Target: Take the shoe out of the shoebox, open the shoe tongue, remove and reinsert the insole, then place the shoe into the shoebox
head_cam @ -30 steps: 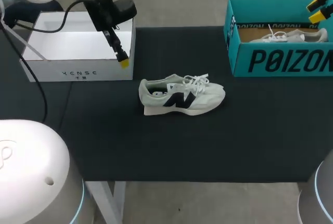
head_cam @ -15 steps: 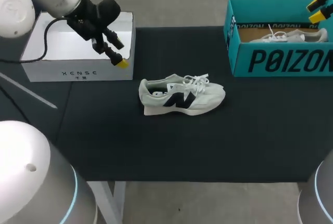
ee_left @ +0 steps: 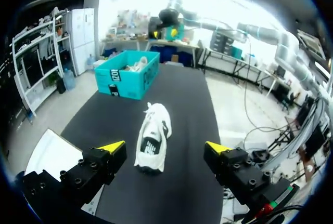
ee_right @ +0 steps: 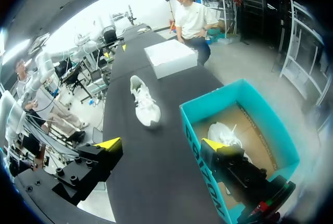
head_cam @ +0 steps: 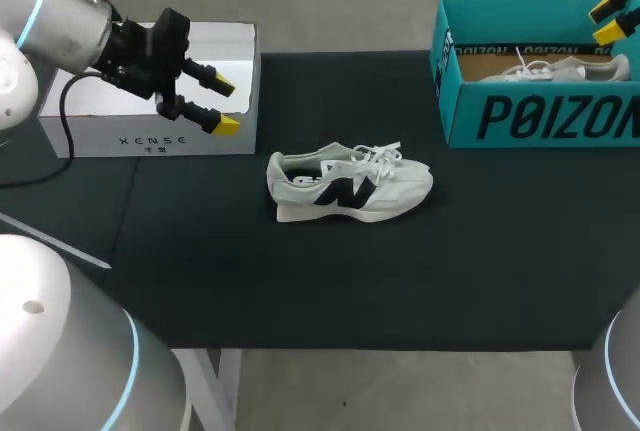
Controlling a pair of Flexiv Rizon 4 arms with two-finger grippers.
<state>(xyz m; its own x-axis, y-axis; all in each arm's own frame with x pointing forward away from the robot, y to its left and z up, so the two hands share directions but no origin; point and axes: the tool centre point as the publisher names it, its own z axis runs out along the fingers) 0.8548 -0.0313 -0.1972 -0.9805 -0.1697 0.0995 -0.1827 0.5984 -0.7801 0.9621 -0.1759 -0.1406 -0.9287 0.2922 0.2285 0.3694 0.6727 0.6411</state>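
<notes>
A white shoe (head_cam: 348,184) with a dark logo lies on its sole in the middle of the black mat, toe to the right, laces loose. In the left wrist view the shoe (ee_left: 152,140) is ahead of my open left gripper (ee_left: 165,147), heel nearest. That left gripper (head_cam: 222,103) hovers in front of the white box, left of the shoe and apart from it. The teal shoebox (head_cam: 540,116) stands at the back right with another white shoe (head_cam: 560,69) inside. My right gripper (head_cam: 603,21) hangs open above the shoebox's right end, holding nothing; below it lie the shoebox (ee_right: 200,135) and the boxed shoe (ee_right: 225,134).
An open white box (head_cam: 150,139) stands at the back left, right behind my left gripper. The black mat (head_cam: 330,281) covers the table. In the right wrist view the white box (ee_right: 171,57) sits beyond the loose shoe (ee_right: 144,102).
My left arm has swung round: its gripper, first pointing down by the white box's right corner, now lies level, a little further left, and points toward the shoe. Shoe and right arm unchanged.
</notes>
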